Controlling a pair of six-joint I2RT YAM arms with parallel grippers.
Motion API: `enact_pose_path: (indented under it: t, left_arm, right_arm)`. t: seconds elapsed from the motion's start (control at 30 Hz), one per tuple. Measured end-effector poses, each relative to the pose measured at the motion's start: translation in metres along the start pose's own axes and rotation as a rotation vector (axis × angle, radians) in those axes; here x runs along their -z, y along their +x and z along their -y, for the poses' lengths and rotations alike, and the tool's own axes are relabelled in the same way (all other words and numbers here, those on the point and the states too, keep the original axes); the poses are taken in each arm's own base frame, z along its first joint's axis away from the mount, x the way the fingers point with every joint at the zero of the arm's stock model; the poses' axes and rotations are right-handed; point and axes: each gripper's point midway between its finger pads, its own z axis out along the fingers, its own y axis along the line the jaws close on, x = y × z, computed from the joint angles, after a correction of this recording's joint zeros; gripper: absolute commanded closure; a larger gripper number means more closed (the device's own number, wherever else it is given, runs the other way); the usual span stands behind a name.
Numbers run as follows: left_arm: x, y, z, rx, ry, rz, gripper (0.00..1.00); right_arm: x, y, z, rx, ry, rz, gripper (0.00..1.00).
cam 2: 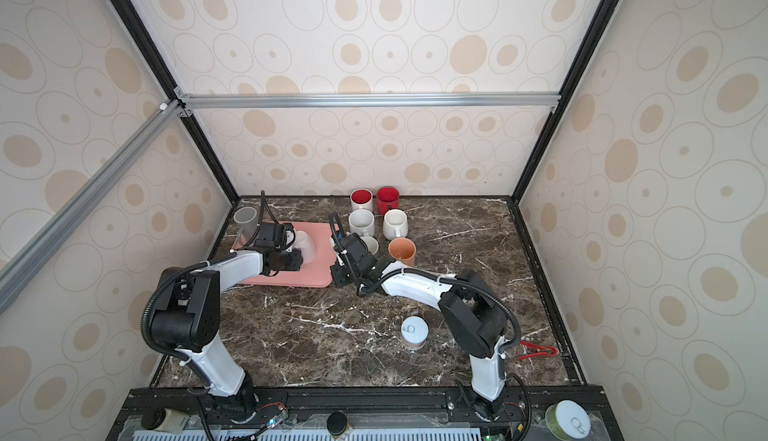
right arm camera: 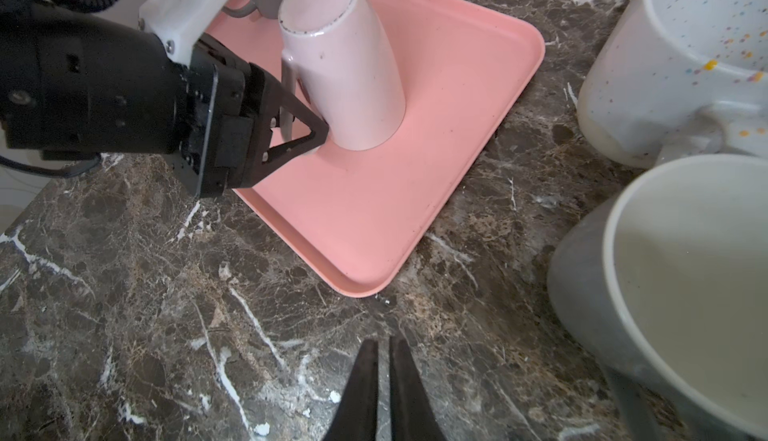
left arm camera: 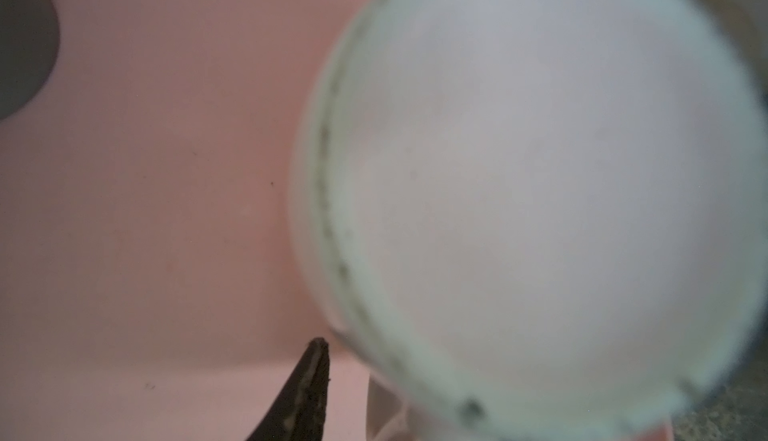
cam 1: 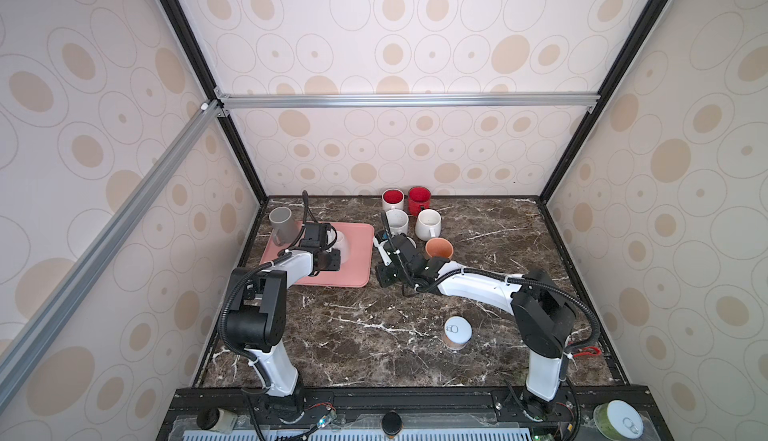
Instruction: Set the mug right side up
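Observation:
A pale white mug (right arm camera: 345, 73) stands upside down on the pink tray (right arm camera: 395, 210), base up and handle toward my left gripper (right arm camera: 309, 121). Both top views show the mug (cam 1: 344, 243) (cam 2: 306, 245) mid-tray. The left gripper is open, its jaws either side of the handle near the rim. The left wrist view is filled by the blurred mug base (left arm camera: 540, 189); one finger (left arm camera: 313, 380) shows with a strip of tray between it and the handle, and the far finger is hidden. My right gripper (right arm camera: 383, 341) is shut and empty, well above the marble by the tray's near corner.
A grey mug (cam 1: 282, 223) stands at the tray's back left corner. Several upright mugs cluster right of the tray, among them a red one (cam 1: 418, 200), a speckled one (right arm camera: 665, 65) and an orange one (cam 1: 438, 248). A white-lidded can (cam 1: 457, 331) stands toward the front.

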Motion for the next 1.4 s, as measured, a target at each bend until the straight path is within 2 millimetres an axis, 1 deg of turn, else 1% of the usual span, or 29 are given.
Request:
enact_pose_path:
  t: [0.13, 0.2, 0.43, 0.7, 0.8, 0.87, 0.97, 1.07, 1.17, 1.27, 1.4]
  left_arm:
    - [0.001, -0.001, 0.000, 0.000, 0.000, 0.005, 0.61]
    - [0.001, -0.002, 0.000, -0.001, 0.000, 0.006, 0.66]
    - [0.001, -0.005, 0.000, -0.003, 0.001, 0.019, 0.87]
    - [0.003, -0.004, -0.005, -0.002, -0.030, 0.021, 1.00]
    - [0.008, 0.003, -0.004, -0.005, -0.031, 0.018, 1.00]
    - [0.014, 0.006, -0.002, -0.007, -0.024, 0.021, 1.00]
    - [0.029, 0.005, 0.005, -0.006, 0.009, 0.052, 1.00]
    - [0.049, -0.004, 0.015, 0.003, 0.063, 0.115, 1.00]
    - [0.071, -0.019, 0.029, 0.012, 0.140, 0.201, 1.00]
    - [0.090, -0.035, 0.043, 0.022, 0.229, 0.280, 1.00]
    - [0.111, -0.051, 0.058, 0.041, 0.345, 0.366, 1.00]
  right_arm:
    - [0.000, 0.000, 0.000, 0.000, 0.000, 0.000, 0.89]
    - [0.000, 0.000, 0.000, 0.000, 0.000, 0.000, 0.89]
    - [0.000, 0.000, 0.000, -0.001, 0.000, -0.001, 0.89]
    - [0.000, 0.000, 0.000, -0.001, 0.000, 0.000, 0.89]
    - [0.000, 0.000, 0.000, 0.002, 0.000, 0.000, 0.88]
    - [0.000, 0.000, 0.000, 0.003, 0.000, 0.000, 0.87]
    - [0.001, -0.002, -0.001, 0.003, 0.000, -0.001, 0.85]
    - [0.004, -0.006, -0.001, 0.002, 0.001, 0.009, 0.84]
    - [0.012, -0.015, -0.002, -0.007, 0.006, 0.034, 0.83]
    - [0.030, -0.033, -0.004, -0.029, 0.003, 0.089, 0.82]
    - [0.060, -0.060, -0.008, -0.075, -0.023, 0.187, 0.78]
